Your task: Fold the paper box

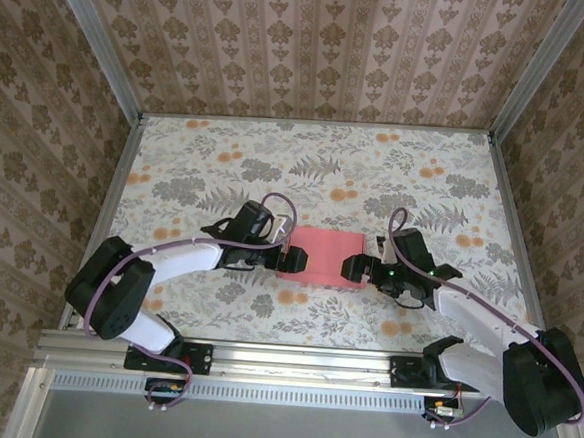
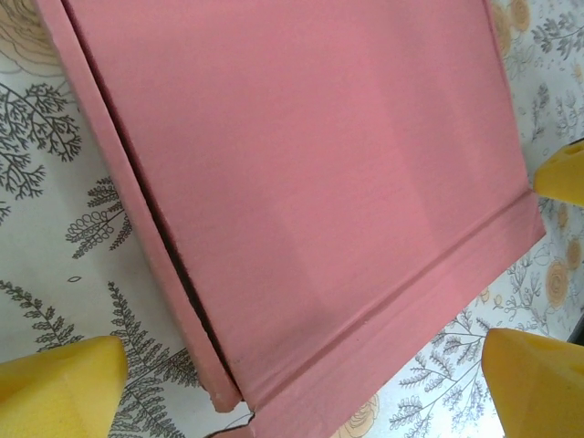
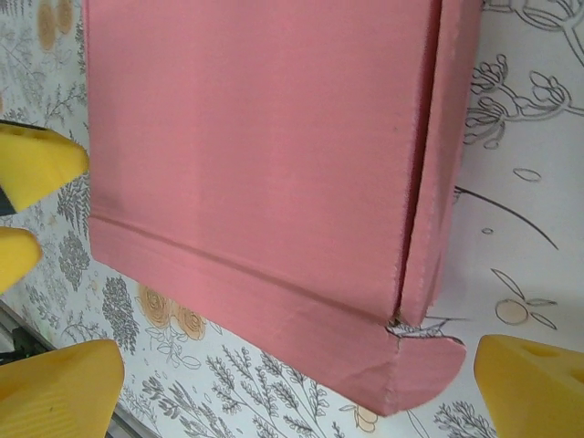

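The paper box (image 1: 320, 253) lies flat in the middle of the table, folded into a compact pink rectangle. My left gripper (image 1: 283, 250) stands open at its left end. My right gripper (image 1: 359, 269) stands open at its right end. In the left wrist view the paper box (image 2: 301, 164) has a creased flap along one edge, and my left gripper (image 2: 297, 392) has its yellow fingertips (image 2: 55, 383) wide apart, clear of the card. In the right wrist view the paper box (image 3: 255, 137) shows a rounded tab at one corner between the spread fingertips (image 3: 534, 383) of my right gripper (image 3: 297, 388).
The table (image 1: 395, 176) has a floral cover and is fenced by patterned walls on three sides. A metal rail (image 1: 292, 359) with both arm bases runs along the near edge. The other arm's yellow fingers (image 3: 36, 160) show beyond the box.
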